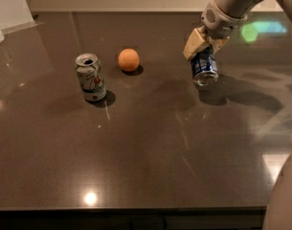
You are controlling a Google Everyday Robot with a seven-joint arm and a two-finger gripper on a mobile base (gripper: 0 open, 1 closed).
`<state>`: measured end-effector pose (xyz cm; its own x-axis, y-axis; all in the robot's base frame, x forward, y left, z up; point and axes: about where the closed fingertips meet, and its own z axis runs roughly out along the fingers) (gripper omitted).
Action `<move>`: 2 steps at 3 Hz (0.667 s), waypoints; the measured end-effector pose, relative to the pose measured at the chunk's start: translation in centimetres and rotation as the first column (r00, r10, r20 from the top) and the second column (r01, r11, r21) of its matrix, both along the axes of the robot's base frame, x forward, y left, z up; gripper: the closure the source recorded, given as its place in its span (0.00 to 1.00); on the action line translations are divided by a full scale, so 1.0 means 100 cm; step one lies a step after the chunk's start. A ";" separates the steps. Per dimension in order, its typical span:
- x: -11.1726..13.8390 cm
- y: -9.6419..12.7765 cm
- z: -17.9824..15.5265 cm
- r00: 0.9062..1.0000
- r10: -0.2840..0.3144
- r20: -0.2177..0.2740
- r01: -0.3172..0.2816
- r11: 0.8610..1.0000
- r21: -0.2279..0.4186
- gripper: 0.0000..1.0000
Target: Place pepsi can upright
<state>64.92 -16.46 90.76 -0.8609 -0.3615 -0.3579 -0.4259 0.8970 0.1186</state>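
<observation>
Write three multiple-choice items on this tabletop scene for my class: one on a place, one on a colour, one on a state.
1. Where is the orange ball?
A. Between the two cans
B. On top of a can
C. Off in a near corner

2. What colour is the can held by the gripper?
A. Red
B. Dark blue
C. Yellow

3. How is the silver-white can placed?
A. Lying on its side
B. Crushed flat
C. Standing upright

Answers:
1 A: the ball lies on the table between the silver-white can and the pepsi can.
2 B: the gripper, at the table's far right, is shut on the dark blue pepsi can.
3 C: its opened top faces up.
</observation>
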 end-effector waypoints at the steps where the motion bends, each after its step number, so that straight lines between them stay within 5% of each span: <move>1: 0.000 0.005 0.027 0.974 0.143 0.178 -0.151 0.988 0.029 1.00; 2: -0.011 0.008 0.041 0.899 0.249 0.360 -0.274 0.962 0.019 1.00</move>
